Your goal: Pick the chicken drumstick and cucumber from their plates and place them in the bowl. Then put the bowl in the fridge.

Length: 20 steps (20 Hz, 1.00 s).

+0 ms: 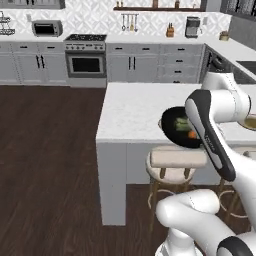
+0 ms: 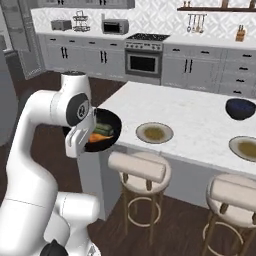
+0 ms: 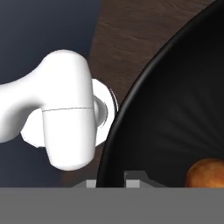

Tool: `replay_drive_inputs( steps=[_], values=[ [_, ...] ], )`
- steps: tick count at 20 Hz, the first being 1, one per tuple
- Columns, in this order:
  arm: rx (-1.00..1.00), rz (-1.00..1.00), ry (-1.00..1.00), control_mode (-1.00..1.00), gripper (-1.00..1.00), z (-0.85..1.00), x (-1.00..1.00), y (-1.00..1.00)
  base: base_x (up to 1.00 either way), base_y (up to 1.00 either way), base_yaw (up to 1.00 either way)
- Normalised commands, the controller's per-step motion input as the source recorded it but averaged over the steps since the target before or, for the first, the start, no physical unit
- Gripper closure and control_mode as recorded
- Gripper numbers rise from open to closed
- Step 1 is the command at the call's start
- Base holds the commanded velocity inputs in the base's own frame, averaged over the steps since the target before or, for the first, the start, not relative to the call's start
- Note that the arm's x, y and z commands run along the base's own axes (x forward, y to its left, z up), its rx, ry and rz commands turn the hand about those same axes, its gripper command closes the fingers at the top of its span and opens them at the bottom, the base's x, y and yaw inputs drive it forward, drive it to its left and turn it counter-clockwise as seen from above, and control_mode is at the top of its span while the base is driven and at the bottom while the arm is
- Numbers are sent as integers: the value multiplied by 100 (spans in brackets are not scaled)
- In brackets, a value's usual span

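My tool [image 3: 111, 181] is pinched on the black bowl's rim [image 3: 131, 100], holding the bowl [image 2: 102, 131] beyond the tabletop's [image 2: 195, 120] edge, above the floor. The cucumber [image 2: 103, 129] and chicken drumstick [image 2: 96, 137] lie inside. I judge a one-sided rim grip could tip, spilling both.

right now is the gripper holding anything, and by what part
The gripper is shut on the black bowl, gripping it by the rim, one finger on each side of the wall. The chicken drumstick and the cucumber lie inside.
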Motion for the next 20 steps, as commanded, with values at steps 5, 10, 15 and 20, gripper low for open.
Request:
replay_drive_inputs(
  steps=[5,10,15,20],
  values=[
    [0,0,0,100,100,0,0,0,-2,100,48],
    [0,0,0,100,100,0,0,0,24,100,37],
    [0,0,0,100,100,0,0,0,97,100,10],
    [0,0,0,100,100,0,0,0,100,100,-8]
  ],
)
